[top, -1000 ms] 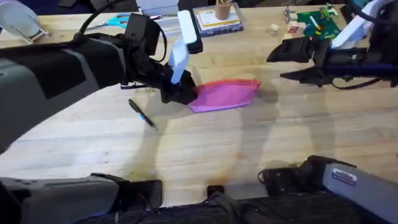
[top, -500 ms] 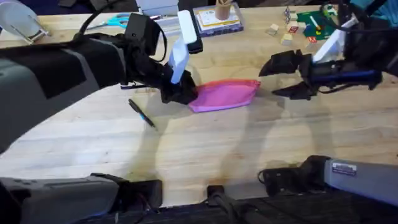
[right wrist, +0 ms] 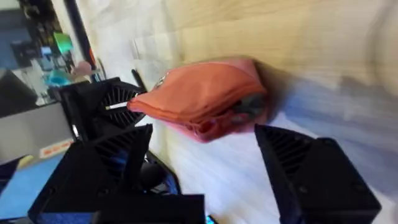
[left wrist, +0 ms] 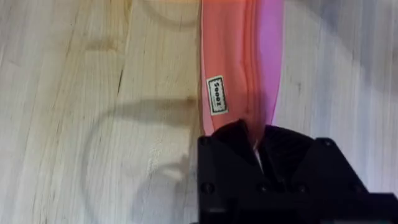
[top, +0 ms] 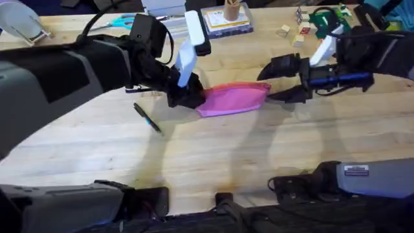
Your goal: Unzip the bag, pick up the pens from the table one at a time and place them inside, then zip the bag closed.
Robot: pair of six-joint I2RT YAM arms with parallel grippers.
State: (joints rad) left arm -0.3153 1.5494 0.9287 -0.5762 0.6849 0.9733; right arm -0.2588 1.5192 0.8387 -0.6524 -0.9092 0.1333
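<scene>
- My left gripper pinches the near-left end of the pink pencil pouch, anchoring it on the wooden table so the zipper can run.
- My right gripper, jaws wide, hovers at the pouch's other end, probably for the pull.
- One pen lies beside my left arm.

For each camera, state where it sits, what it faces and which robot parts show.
Overhead: above the arm bases, facing the table; both arms, bag, pen.
Left wrist: on the left tool, shut on the bag's end.
Right wrist: behind the open right tool, facing the bag.
All share the bag.
</scene>
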